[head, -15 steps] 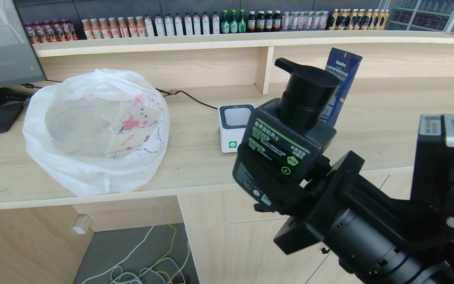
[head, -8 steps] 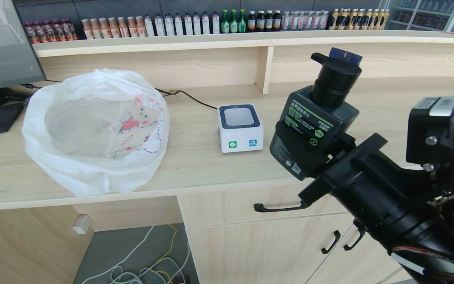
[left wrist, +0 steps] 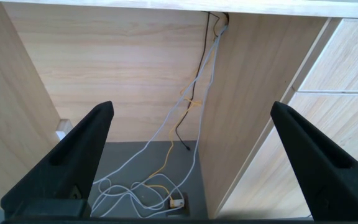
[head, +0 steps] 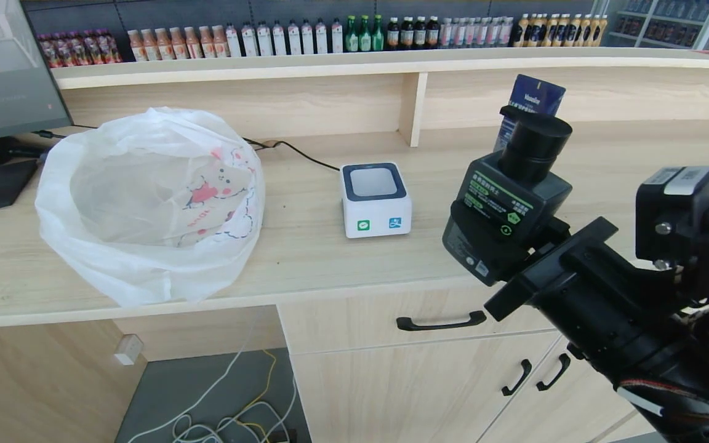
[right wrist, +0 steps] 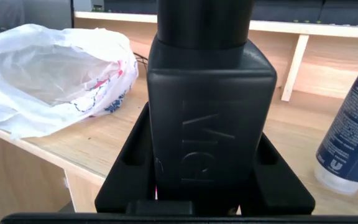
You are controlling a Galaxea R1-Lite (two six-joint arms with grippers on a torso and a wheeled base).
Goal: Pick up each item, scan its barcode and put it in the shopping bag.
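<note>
A black square pump bottle (head: 505,215) with a green-and-white label is clamped in my right gripper (head: 514,261), tilted, in the air over the counter's front edge, to the right of the white barcode scanner (head: 374,200). From the right wrist the bottle (right wrist: 210,124) sits between the gripper's (right wrist: 207,177) two black fingers. The white plastic shopping bag (head: 151,197) stands open at the counter's left. A blue tube (head: 530,101) stands behind the bottle. My left gripper (left wrist: 191,168) is open and empty below the counter, over floor cables.
A monitor (head: 4,67) and a black stand sit at the far left of the wooden counter (head: 305,258). A cable runs behind the scanner. A raised shelf with a divider (head: 413,107) backs the counter. Drawers with black handles (head: 440,321) are below.
My right arm has carried the black bottle to the right and lower, uncovering the scanner, which it partly hid a second ago. Bag, scanner and tube have not moved.
</note>
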